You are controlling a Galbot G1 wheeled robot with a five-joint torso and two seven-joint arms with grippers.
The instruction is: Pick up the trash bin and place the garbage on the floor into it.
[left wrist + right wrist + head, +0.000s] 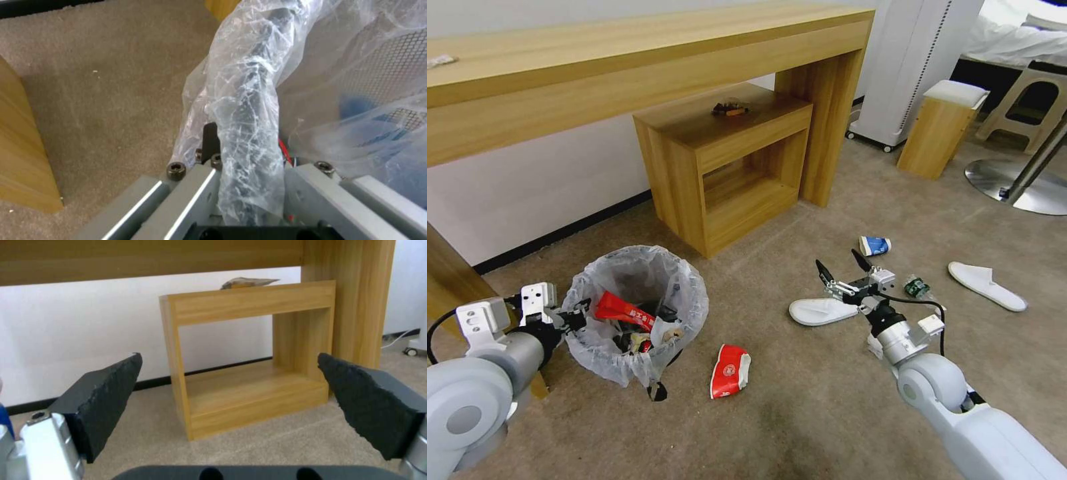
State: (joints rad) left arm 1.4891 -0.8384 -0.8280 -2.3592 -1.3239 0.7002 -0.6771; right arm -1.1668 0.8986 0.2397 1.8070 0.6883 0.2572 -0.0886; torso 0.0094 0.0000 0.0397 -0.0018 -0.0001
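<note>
The trash bin [639, 313] stands on the beige floor [800, 427], lined with a crinkly bag and holding a red wrapper [620, 310]. My left gripper [579, 317] is shut on the bin's near-left rim. In the left wrist view the bag-wrapped rim [249, 126] runs between the fingers [210, 138]. My right gripper [844, 264] hangs open and empty over a white slipper [822, 311], its pads [106, 396] spread wide. Garbage lies around: a crushed red cup [730, 370], a blue cup [874, 245], a crumpled bottle [917, 287] and a second slipper [987, 286].
A long wooden desk [627, 60] runs along the wall with an open wooden shelf unit [727, 167] under it. A cushioned wooden stool [944, 127], a white wheeled appliance [914, 67] and a chrome table base [1017, 183] stand at the far right. A desk leg [454, 287] is beside my left arm.
</note>
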